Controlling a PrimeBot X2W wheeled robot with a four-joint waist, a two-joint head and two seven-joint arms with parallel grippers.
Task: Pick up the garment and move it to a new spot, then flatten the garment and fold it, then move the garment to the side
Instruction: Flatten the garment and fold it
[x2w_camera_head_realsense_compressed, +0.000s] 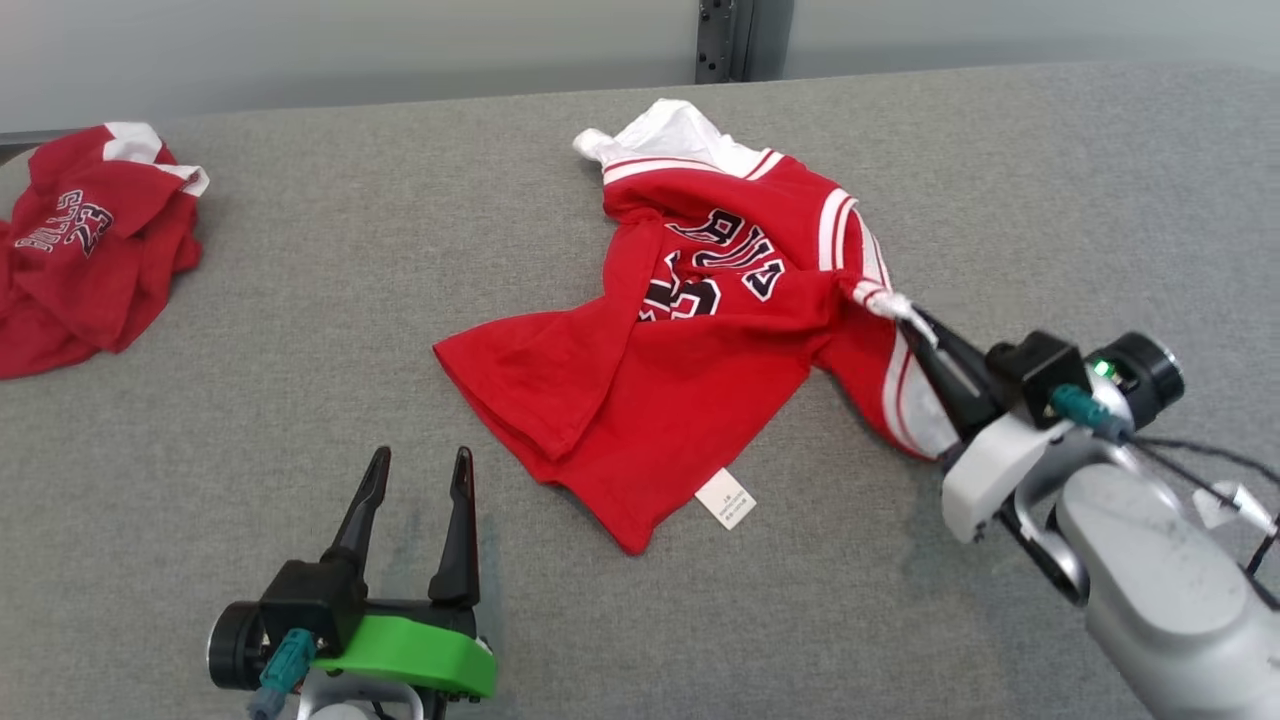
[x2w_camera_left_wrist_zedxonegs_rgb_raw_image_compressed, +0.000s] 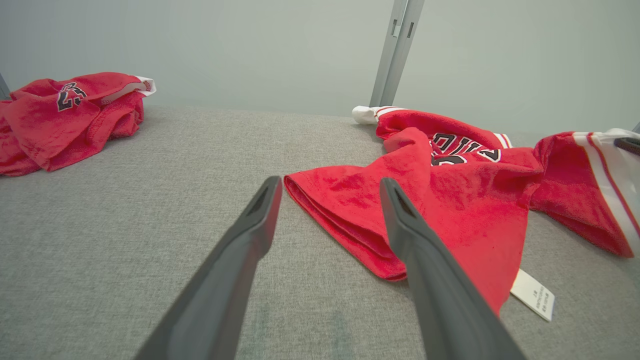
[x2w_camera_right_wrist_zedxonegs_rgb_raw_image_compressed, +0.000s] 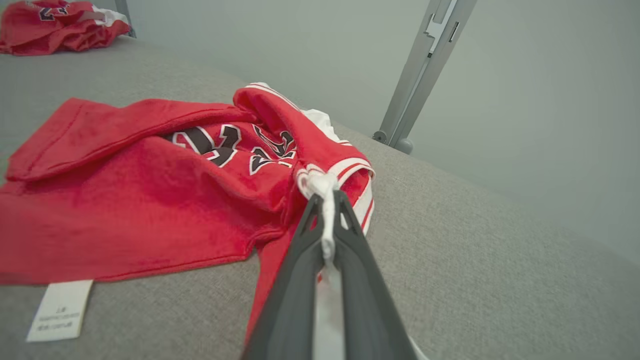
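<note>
Crumpled red garment (x2w_camera_head_realsense_compressed: 700, 370) lies mid-counter (x2w_camera_head_realsense_compressed: 300, 400), label at the near hem. On its right edge, right fingers (x2w_camera_head_realsense_compressed: 950, 365) pressed together, pinching the white-trimmed sleeve, cloth bunched at the tips. Near-left of the hem, left fingers (x2w_camera_head_realsense_compressed: 460, 530) spread, clear of cloth.

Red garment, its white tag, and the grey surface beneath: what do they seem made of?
Red garment: soft matte knit, likely cotton or a blend; it creases and bunches where the right gripper pinches it. White tag: thin printed label, fabric or paper unclear. Grey surface: matte woven cloth, weave visible.
</note>
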